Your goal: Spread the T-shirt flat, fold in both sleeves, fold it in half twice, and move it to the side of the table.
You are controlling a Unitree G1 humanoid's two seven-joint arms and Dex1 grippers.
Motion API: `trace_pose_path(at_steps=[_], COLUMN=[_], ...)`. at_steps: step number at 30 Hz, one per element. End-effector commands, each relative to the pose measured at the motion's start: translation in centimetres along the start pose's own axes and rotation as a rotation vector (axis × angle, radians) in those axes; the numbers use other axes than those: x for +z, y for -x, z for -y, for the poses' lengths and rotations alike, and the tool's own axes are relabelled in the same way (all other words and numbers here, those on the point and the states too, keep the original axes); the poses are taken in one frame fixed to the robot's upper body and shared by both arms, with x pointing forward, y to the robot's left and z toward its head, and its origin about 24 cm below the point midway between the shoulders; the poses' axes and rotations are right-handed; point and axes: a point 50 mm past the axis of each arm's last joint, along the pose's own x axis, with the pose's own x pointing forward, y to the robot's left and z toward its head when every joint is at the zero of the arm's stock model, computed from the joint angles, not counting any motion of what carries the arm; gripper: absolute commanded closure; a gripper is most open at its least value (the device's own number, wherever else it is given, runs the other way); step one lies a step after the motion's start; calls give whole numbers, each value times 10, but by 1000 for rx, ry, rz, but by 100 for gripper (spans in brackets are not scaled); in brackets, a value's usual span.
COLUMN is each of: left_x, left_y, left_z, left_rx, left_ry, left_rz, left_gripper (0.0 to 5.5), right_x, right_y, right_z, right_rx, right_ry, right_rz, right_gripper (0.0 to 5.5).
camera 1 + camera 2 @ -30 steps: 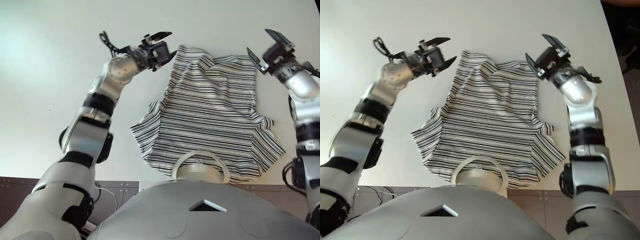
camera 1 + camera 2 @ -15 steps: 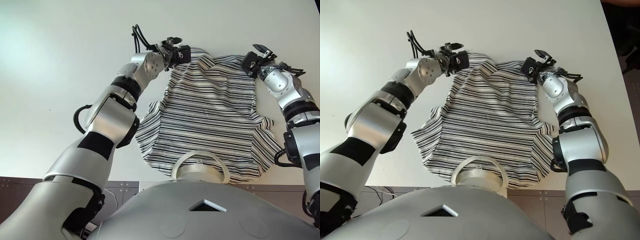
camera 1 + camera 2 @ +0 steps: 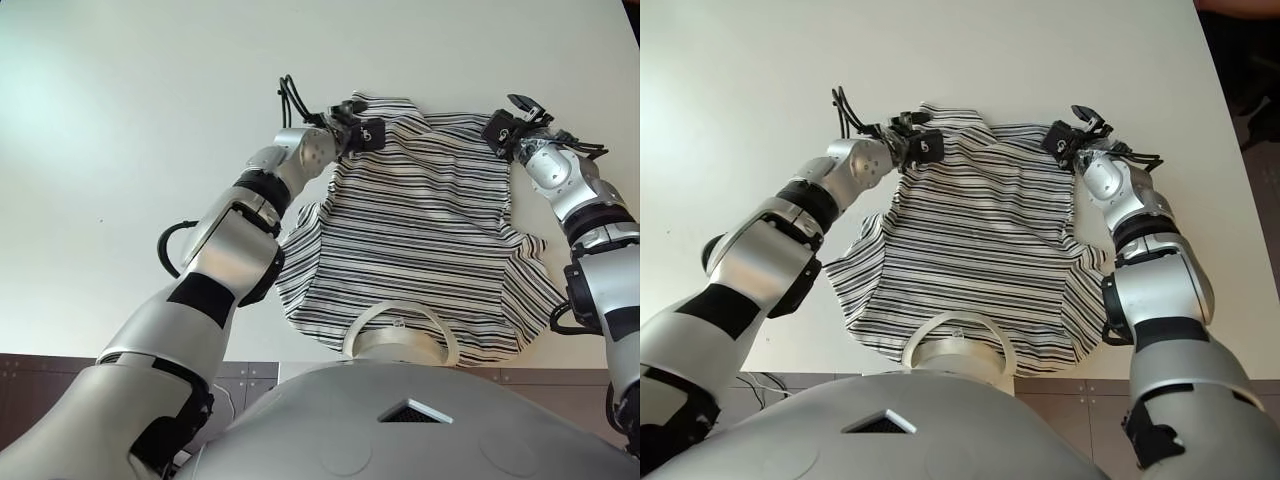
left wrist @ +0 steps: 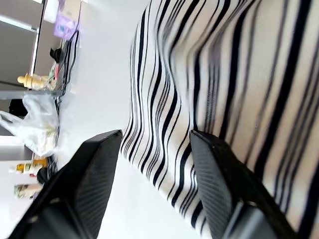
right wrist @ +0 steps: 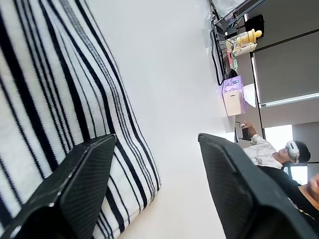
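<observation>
A black-and-white striped T-shirt (image 3: 425,230) lies rumpled on the white table (image 3: 130,150), collar toward me and hem at the far side. My left gripper (image 3: 366,131) is down at the far left hem corner. The left wrist view has it open (image 4: 157,137), with the striped hem edge (image 4: 164,164) lying between the fingers (image 4: 97,179). My right gripper (image 3: 503,131) is down at the far right hem corner. It too is open (image 5: 157,139), straddling the cloth edge (image 5: 134,179). Both sleeves (image 3: 300,225) stick out near the collar.
Bare white tabletop stretches wide to the left and beyond the shirt. The table's right edge (image 3: 1218,110) runs close past my right arm. Its near edge (image 3: 60,352) lies just below the collar.
Both arms came down from above the table onto the shirt's far hem corners. Over the last half second the left gripper slid a little further in over the cloth.
</observation>
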Motion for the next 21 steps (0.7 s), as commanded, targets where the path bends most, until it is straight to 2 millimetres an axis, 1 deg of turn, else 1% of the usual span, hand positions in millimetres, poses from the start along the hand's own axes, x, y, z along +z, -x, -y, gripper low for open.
trace_pose_path(at_steps=[1,4,7,10,12,13,15,17,18,20,21], left_x=[-61,-74,-76,-67,-60,-57,-53,-52,-53,-56,-58], left_y=[22,29,30,25,22,20,18,18,18,20,21], left_z=[31,32,27,26,25,23,21,13,10,4,2], left_rx=[-69,-37,-8,14,28,37,48,87,107,147,167], left_ry=[37,75,93,112,141,155,158,153,152,145,147], left_rz=[-226,-272,-275,-242,-213,-200,-185,-193,-200,-226,-243], left_gripper=[298,298,298,298,298,298,298,298,298,298,298], right_x=[-13,-1,5,13,28,38,55,71,76,73,66], right_y=[4,-3,-7,-12,-18,-22,-29,-33,-33,-26,-21], right_z=[-9,-6,0,4,12,17,24,37,49,73,82], right_rx=[31,4,-14,-40,-112,-144,-173,-230,-295,-449,-517], right_ry=[45,13,13,12,-26,-44,-59,-89,-134,-256,-337], right_rz=[-70,-59,-67,-48,-26,-11,8,28,44,70,88], right_gripper=[245,245,245,245,245,245,245,245,245,245,245])
